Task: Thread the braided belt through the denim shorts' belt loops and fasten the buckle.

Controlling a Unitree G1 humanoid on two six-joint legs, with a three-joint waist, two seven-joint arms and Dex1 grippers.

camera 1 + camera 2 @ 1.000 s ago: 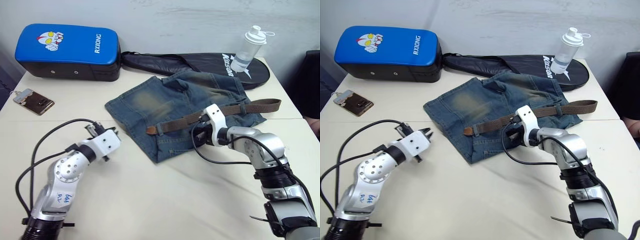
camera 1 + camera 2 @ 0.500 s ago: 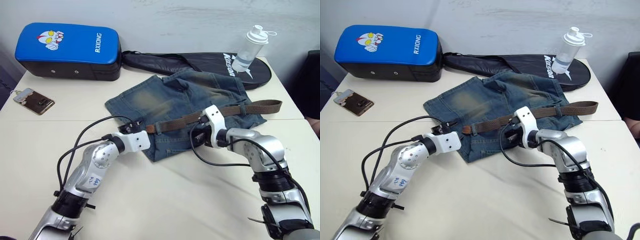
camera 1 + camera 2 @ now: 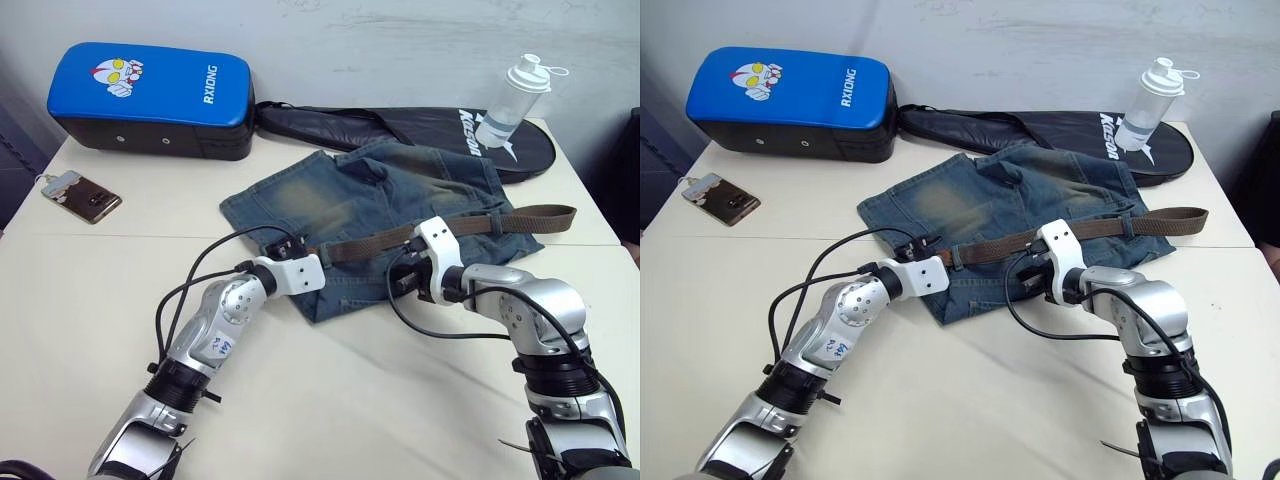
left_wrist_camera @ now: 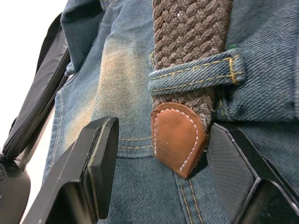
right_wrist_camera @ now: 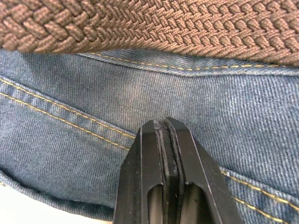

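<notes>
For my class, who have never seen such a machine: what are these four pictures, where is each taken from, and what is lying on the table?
A two-armed robot works at a table. The two wide pictures come from its head; the two close-ups come from cameras on its wrists. The left hand is open around the leather tip of a brown belt, which runs through a loop on the denim shorts. The right hand is shut, holding nothing, its tips at the denim. Behind lie a blue pad, a black racket bag, a bottle and a phone.

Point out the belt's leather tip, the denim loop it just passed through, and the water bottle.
leather tip (image 4: pixel 177 138), left wrist view, middle of the tan end piece
belt loop (image 4: pixel 196 74), left wrist view, stitched strip crossing the braid
water bottle (image 3: pixel 505 105), left eye view, clear body
</notes>
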